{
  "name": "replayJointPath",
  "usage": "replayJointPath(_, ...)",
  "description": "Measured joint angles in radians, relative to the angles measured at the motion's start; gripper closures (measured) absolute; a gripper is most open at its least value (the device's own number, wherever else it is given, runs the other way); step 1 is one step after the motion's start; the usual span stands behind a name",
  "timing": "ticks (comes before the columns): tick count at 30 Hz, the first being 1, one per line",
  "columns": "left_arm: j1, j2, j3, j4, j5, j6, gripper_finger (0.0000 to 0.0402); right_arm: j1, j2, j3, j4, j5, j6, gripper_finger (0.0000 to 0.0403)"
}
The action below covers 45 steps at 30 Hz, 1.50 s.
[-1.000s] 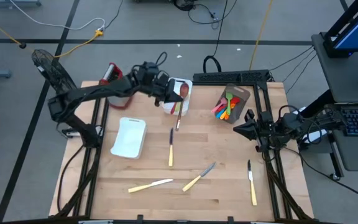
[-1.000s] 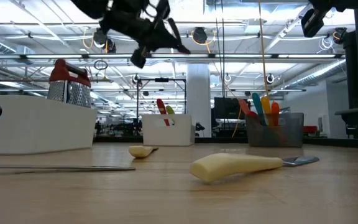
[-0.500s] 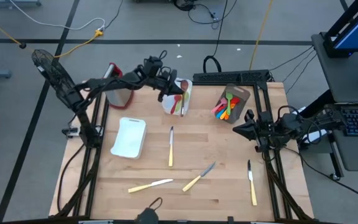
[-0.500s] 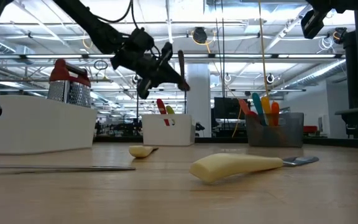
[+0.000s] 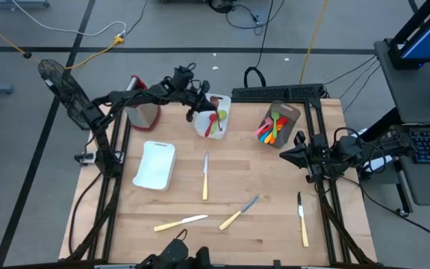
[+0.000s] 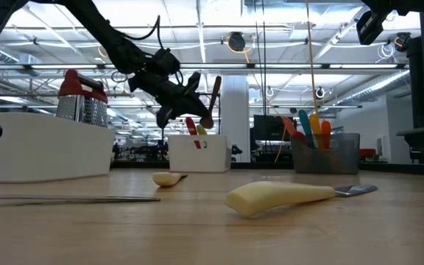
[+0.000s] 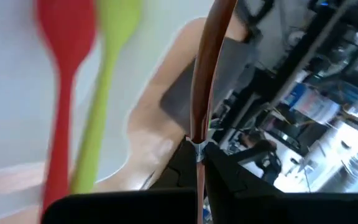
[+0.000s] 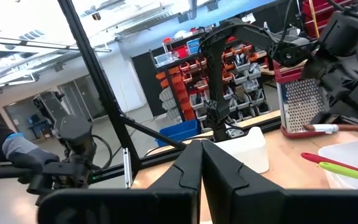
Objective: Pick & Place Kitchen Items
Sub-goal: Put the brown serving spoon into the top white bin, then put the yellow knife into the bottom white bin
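- High view: the left gripper (image 5: 198, 101) is out over the white tub (image 5: 224, 128) at the table's far side, and it's clamped on the wooden spoon (image 5: 213, 101).
- Low view now, and the wooden spoon (image 6: 211, 101) hangs tilted above the tub (image 6: 197, 154), its lower end just over the rim, apart from it.
- Inside that tub a red spoon (image 5: 212, 122) and a green spoon (image 5: 221, 119) are already lying, and from the left wrist they show side by side against the pale wall, red spoon (image 7: 64, 81) and green spoon (image 7: 104, 106).
- Left wrist again: the brown handle (image 7: 205, 81) runs straight out from between the pinched fingers.
- Over on the right, the right gripper (image 5: 288, 155) waits at the table's edge, fingers together, nothing in it.
- Beside it, the brown holder (image 5: 293, 113) is packed with coloured utensils (image 5: 269, 128).
- Four cream-handled knives lie loose on the wood: one in the middle (image 5: 205, 178), two towards the near edge (image 5: 180, 222) (image 5: 238, 212), one off to the right (image 5: 302, 220).
- A second, wider white tub (image 5: 155, 165) sits on the left, near the red-topped grater (image 5: 138, 97).
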Motion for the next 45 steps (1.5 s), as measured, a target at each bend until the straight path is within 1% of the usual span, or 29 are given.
replayJointPath(3, 0.010, 0.001, 0.000, -0.050, -0.003, -0.004, 0.0401, 0.000, 0.000, 0.000, 0.001, 0.000, 0.000, 0.0399)
replayJointPath(6, 0.011, 0.000, 0.000, -0.081, -0.037, -0.015, 0.0401, 0.000, 0.000, 0.000, 0.003, -0.002, 0.000, 0.0399)
replayJointPath(8, 0.009, 0.007, 0.000, -0.098, -0.041, -0.021, 0.0401, 0.000, 0.000, 0.000, 0.008, -0.006, 0.001, 0.0399)
replayJointPath(16, -0.003, 0.034, 0.000, -0.086, -0.023, -0.053, 0.0401, 0.000, -0.015, 0.000, 0.007, -0.009, 0.008, 0.0399)
replayJointPath(19, -0.004, 0.039, -0.002, -0.093, -0.045, -0.051, 0.0401, 0.000, -0.015, 0.000, 0.006, -0.009, 0.011, 0.0399)
replayJointPath(25, 0.005, 0.045, -0.001, -0.086, -0.052, -0.040, 0.0401, 0.000, -0.014, 0.000, 0.006, -0.009, 0.011, 0.0399)
replayJointPath(28, 0.000, 0.045, -0.001, -0.087, -0.070, -0.003, 0.0398, 0.000, -0.014, 0.000, 0.006, -0.009, 0.011, 0.0399)
replayJointPath(32, -0.003, 0.045, -0.001, -0.085, -0.083, 0.014, 0.0368, 0.000, -0.014, 0.000, 0.006, -0.009, 0.011, 0.0399)
replayJointPath(40, -0.010, 0.045, -0.001, -0.082, -0.102, 0.019, 0.0283, 0.000, -0.014, 0.000, 0.006, -0.009, 0.012, 0.0399)
replayJointPath(43, -0.010, 0.045, -0.001, -0.054, -0.102, 0.024, 0.0251, 0.000, -0.014, 0.000, 0.006, -0.009, 0.012, 0.0399)
replayJointPath(45, -0.009, 0.045, -0.001, -0.006, -0.101, 0.024, 0.0232, 0.000, -0.014, 0.000, 0.006, -0.009, 0.012, 0.0399)
